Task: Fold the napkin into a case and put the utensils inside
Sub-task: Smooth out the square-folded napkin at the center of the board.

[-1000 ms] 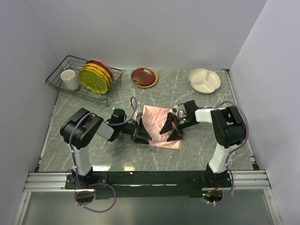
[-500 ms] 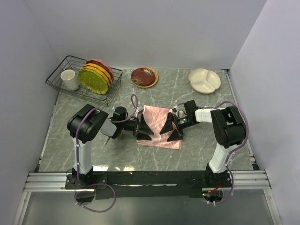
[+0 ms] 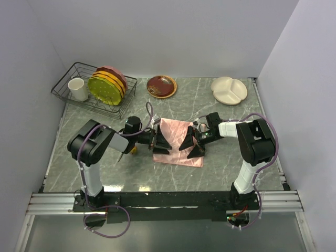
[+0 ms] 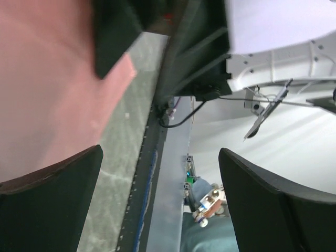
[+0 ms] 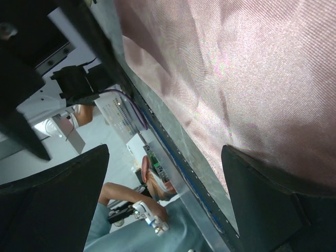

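**A:** Overhead view?
**B:** A shiny salmon-pink satin napkin (image 3: 177, 146) lies on the grey marbled table (image 3: 231, 163). The left hand (image 3: 160, 143) is at its left edge, and the right hand (image 3: 192, 145) is over its right side.
**A:** Left wrist?
**B:** Its fingers (image 4: 47, 199) are apart and empty, with the napkin beside them.
**A:** Right wrist?
**B:** Also apart, above the napkin.

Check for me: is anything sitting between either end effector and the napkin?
Nothing visible. The left end effector and the right end effector both stand open at the napkin's side edges. The brown plate and the divided dish sit far back.
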You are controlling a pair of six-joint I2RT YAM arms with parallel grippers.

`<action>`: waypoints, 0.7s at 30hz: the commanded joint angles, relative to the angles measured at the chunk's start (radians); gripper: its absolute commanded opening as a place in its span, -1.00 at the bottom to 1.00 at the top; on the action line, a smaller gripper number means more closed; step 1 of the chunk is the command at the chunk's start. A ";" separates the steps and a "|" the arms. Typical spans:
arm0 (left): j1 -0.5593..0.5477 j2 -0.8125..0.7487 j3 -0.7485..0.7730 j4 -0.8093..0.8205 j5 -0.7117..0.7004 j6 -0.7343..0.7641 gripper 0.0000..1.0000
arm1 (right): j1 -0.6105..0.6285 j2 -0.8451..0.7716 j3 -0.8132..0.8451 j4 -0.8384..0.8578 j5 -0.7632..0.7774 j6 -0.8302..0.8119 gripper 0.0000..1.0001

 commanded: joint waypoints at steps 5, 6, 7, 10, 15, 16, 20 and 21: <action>-0.050 -0.058 -0.059 0.051 -0.025 -0.008 0.99 | -0.011 0.028 -0.017 -0.028 0.224 -0.063 0.96; -0.050 -0.032 -0.069 0.085 -0.028 -0.027 0.99 | -0.011 0.028 -0.015 -0.032 0.225 -0.067 0.96; -0.048 -0.019 -0.077 0.114 -0.036 -0.048 0.99 | -0.010 0.028 -0.015 -0.032 0.229 -0.069 0.96; -0.048 0.037 -0.091 0.124 -0.060 -0.062 0.99 | -0.011 0.034 -0.015 -0.033 0.230 -0.070 0.96; -0.031 0.131 -0.103 0.179 -0.062 -0.094 0.99 | -0.011 0.031 -0.018 -0.038 0.239 -0.078 0.97; -0.028 0.131 -0.099 0.180 -0.060 -0.102 0.99 | -0.010 0.030 -0.020 -0.039 0.239 -0.079 0.97; -0.028 0.056 -0.073 0.150 -0.034 -0.116 0.99 | -0.011 0.022 -0.014 -0.048 0.242 -0.084 0.96; -0.028 0.006 -0.059 0.128 -0.028 -0.114 0.99 | -0.011 0.022 -0.014 -0.048 0.241 -0.086 0.96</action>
